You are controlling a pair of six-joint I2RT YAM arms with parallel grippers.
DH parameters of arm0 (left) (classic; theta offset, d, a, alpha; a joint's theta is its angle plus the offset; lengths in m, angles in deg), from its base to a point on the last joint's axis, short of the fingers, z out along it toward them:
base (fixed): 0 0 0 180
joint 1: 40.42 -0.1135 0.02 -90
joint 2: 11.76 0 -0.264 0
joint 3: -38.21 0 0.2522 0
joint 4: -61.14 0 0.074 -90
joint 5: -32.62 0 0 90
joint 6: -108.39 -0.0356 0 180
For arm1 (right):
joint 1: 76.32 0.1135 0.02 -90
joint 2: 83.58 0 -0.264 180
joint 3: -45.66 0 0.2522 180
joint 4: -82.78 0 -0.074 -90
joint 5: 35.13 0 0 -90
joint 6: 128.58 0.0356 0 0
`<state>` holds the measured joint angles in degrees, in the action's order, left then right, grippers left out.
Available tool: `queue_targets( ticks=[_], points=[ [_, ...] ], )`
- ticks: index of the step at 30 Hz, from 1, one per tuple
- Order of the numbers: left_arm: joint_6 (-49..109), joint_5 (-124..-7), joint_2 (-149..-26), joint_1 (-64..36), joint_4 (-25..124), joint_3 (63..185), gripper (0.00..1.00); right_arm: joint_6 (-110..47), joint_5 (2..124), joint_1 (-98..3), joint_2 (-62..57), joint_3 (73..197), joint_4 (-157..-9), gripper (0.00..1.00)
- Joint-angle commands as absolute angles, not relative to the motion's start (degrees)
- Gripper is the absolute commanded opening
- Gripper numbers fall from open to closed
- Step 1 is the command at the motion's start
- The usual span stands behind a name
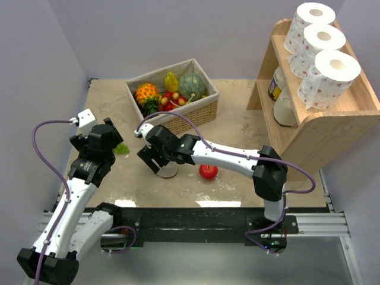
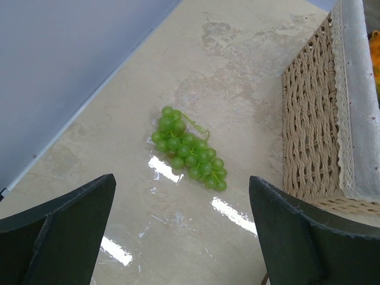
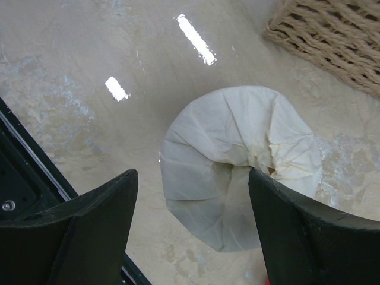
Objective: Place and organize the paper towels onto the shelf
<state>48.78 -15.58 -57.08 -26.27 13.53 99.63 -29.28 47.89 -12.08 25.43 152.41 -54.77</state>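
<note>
**Right pincer**: released, jaws spread wide, one on each side of the cream roll. Nothing is grasped. In the right wrist view the roll lies directly between the jaws, offset toward the right-hand jaw. Whether that jaw touches the paper cannot be told.

**Roll position:** on the counter at the centre of the top view, just below the wicker basket and left of a small red fruit.

**Axis:** the hollow end faces the wrist camera, so the long axis is judged roughly upright. The jaws would then close across the round side.

**Arm selection:** the right pincer is at the roll. The left pincer, also released and empty, hangs at the left of the top view over the green grapes, apart from the roll.

**Appearance:** plain cream, no dots. The outer paper is creased and loosely folded, and the outline is uneven. It is judged soft and likely to give under a squeeze.

**Destination:** the shelf stands at the upper right of the top view, well apart from the roll. Its top tier carries three dotted rolls in a row, with bare wood at the lower end of that row
</note>
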Motion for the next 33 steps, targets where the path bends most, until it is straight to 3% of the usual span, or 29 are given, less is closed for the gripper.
queue_targets(
  ticks=[1, 10, 18, 33],
  points=[
    [49.3, -13.5, -56.9, -26.4, 15.7, 100.2, 1.0, -29.2, 45.1, -10.5, 27.0, 154.6, -55.5, 0.78],
    [49.4, -13.3, -56.7, -26.4, 15.5, 100.2, 1.0, -29.9, 40.2, -9.6, 29.0, 155.1, -54.2, 0.7],
    [49.5, -13.1, -56.4, -26.4, 15.2, 100.2, 1.0, -30.1, 38.3, -8.7, 31.5, 156.5, -52.5, 0.7],
    [49.7, -13.1, -56.2, -26.4, 15.1, 100.2, 1.0, -32.7, 33.8, -7.3, 30.2, 160.4, -49.4, 0.47]
  ],
)
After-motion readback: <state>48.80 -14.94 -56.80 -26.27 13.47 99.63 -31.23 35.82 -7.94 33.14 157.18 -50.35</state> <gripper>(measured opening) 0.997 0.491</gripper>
